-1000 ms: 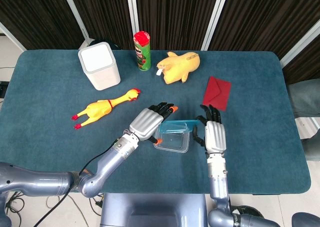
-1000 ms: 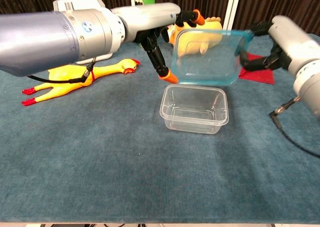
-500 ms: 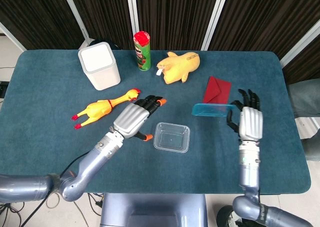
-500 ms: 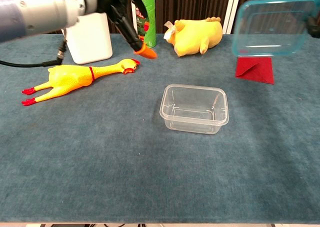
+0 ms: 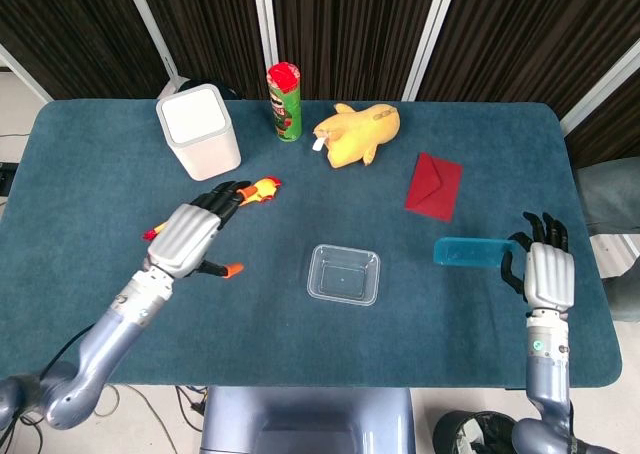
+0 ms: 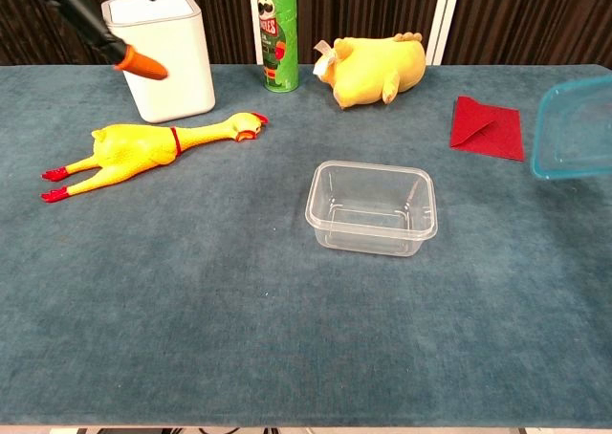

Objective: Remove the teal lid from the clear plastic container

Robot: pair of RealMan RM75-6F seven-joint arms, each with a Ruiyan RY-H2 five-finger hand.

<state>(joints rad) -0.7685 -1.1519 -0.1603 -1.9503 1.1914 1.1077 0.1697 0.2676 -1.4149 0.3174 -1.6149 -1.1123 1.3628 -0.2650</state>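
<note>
The clear plastic container [image 5: 343, 274] stands uncovered on the blue table [image 5: 90, 164] near the middle, also plain in the chest view [image 6: 372, 207]. The teal lid [image 5: 477, 252] is held off the table by my right hand [image 5: 541, 271] to the right of the container; in the chest view only the lid's left part [image 6: 572, 131] shows at the right edge. My left hand [image 5: 192, 236] hovers with fingers spread over the rubber chicken, holding nothing; in the chest view only a black finger of it with an orange tip and part of another finger show.
A yellow rubber chicken [image 6: 148, 144] lies left of the container. A white box [image 5: 198, 131], a green and red can [image 5: 285, 100], a yellow pig toy [image 5: 358, 134] and a red cloth [image 5: 434, 185] sit toward the back.
My right hand has carried the teal lid off the container, out to the right. My left hand has drawn back to the left, away from the container.
</note>
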